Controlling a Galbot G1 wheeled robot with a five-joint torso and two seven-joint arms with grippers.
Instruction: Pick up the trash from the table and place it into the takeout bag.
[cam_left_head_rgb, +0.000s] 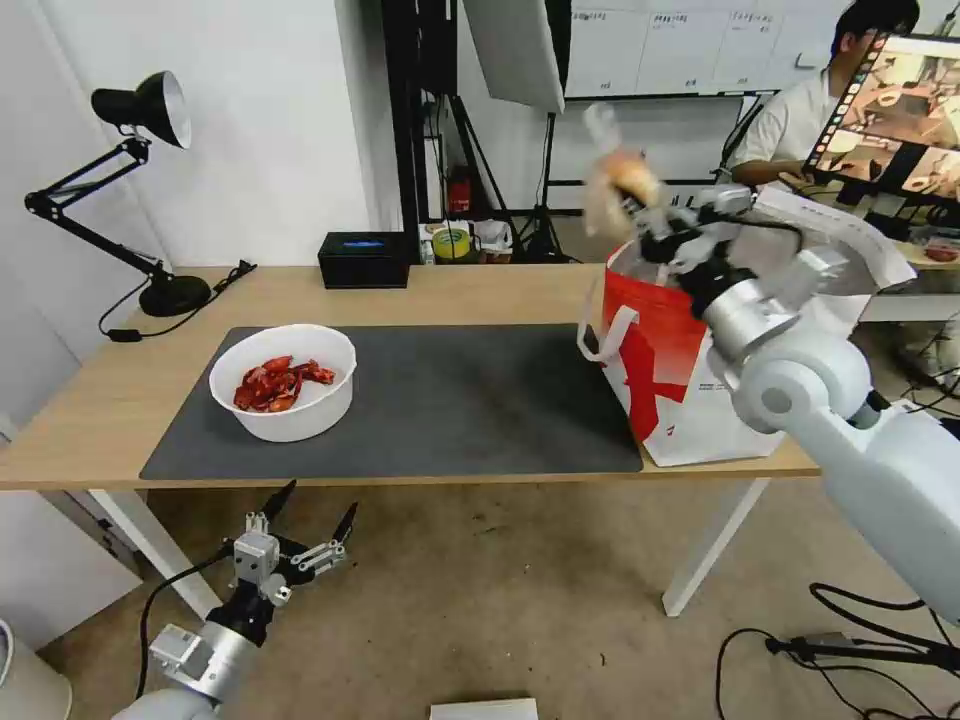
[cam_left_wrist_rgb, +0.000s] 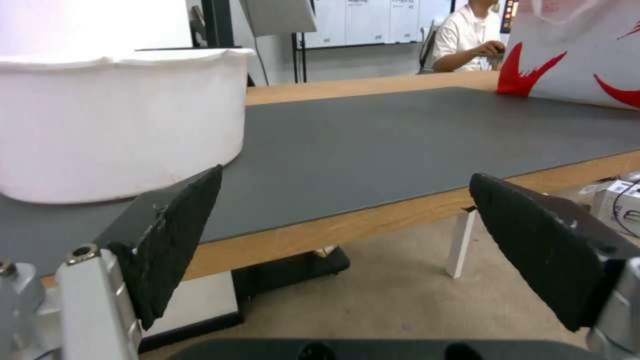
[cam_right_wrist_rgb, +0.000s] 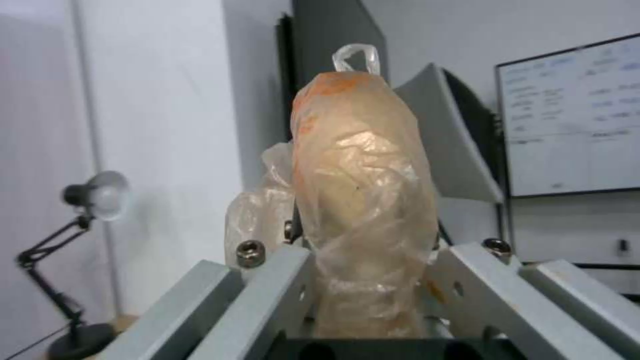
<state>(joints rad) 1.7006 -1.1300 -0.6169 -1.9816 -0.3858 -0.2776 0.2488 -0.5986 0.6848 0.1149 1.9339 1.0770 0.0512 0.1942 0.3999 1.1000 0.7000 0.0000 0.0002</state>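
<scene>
In the head view, the right gripper (cam_left_head_rgb: 640, 215) is holding the small knotted bag (cam_left_head_rgb: 618, 185) up high. Its fingers are pinching the bag from both sides, and the bag is sticking up past the fingertips. The takeout bag (cam_left_head_rgb: 665, 350) is standing open just under the fingers, at the right end of the counter (cam_left_head_rgb: 480, 290). I think the bag is being held there so it can drop straight in. The left gripper (cam_left_head_rgb: 305, 515) is waiting low down, below the counter's front edge, with its fingers spread wide and nothing between them. The white bowl (cam_left_head_rgb: 284, 382) of red shells is sitting on the grey mat (cam_left_head_rgb: 470, 400), up and beyond those fingers.

In the left wrist view, the two black fingers (cam_left_wrist_rgb: 180, 235) are standing far apart. The bowl is sitting on the mat just past one fingertip, and the takeout bag is far off past the other.

In the right wrist view, the knotted bag is squeezed tight between the fingers, with its knot pointing away from them.
</scene>
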